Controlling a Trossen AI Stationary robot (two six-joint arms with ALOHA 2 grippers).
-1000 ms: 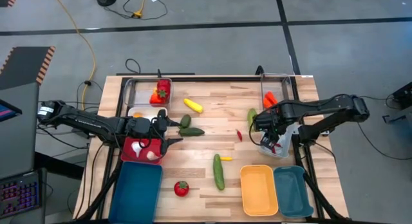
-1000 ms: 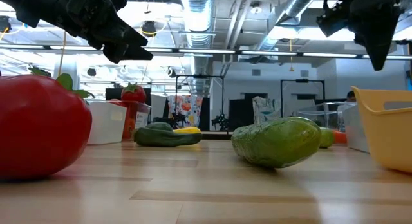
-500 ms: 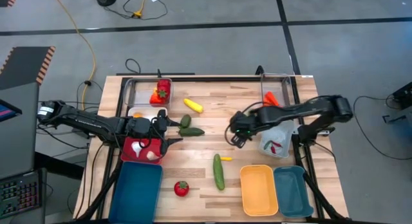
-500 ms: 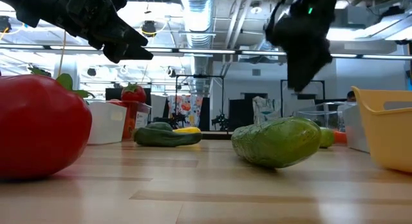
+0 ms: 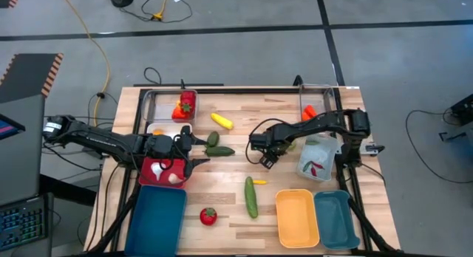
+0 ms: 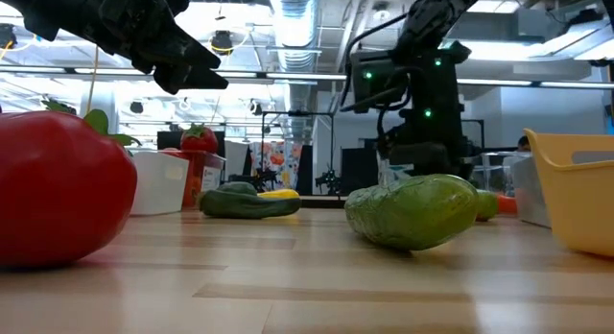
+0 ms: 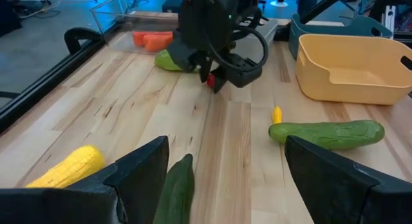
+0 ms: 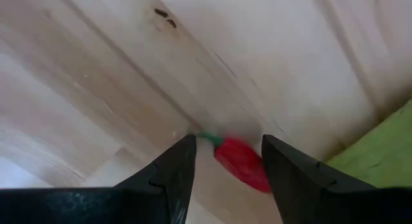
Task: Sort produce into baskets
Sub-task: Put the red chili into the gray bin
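A small red chilli (image 8: pixel 241 163) lies on the wooden table, also seen in the left wrist view (image 7: pixel 210 79). My right gripper (image 8: pixel 226 141) is open, points down at mid-table (image 5: pixel 267 155), and has one finger on each side of the chilli. My left gripper (image 7: pixel 225 147) is open and empty, above the right edge of the pink-red tray (image 5: pixel 151 176) at the table's left (image 5: pixel 194 150). Loose produce lies around: a green cucumber (image 5: pixel 251 196), two dark cucumbers (image 5: pixel 219 150), a yellow squash (image 5: pixel 221 121), a tomato (image 5: pixel 208 216) and a small yellow chilli (image 5: pixel 259 182). My right gripper comes at the red chilli from above, its fingers (image 8: pixel 290 172) on either side of the chilli's body, which lies flat on the table. I cannot tell whether a finger touches it.
A clear tray with red chillies (image 5: pixel 316 162) stands right of my right gripper. Clear trays hold carrots at the far right (image 5: pixel 310 109) and red produce at the far left (image 5: pixel 185 105). An orange-yellow tray (image 5: pixel 297 218), a teal one (image 5: pixel 336 218) and a dark teal one (image 5: pixel 157 220) line the near edge.
My right gripper has gone from above the clear chilli tray toward the table's left and down, and now stands over the red chilli on the table. The left arm has kept still.
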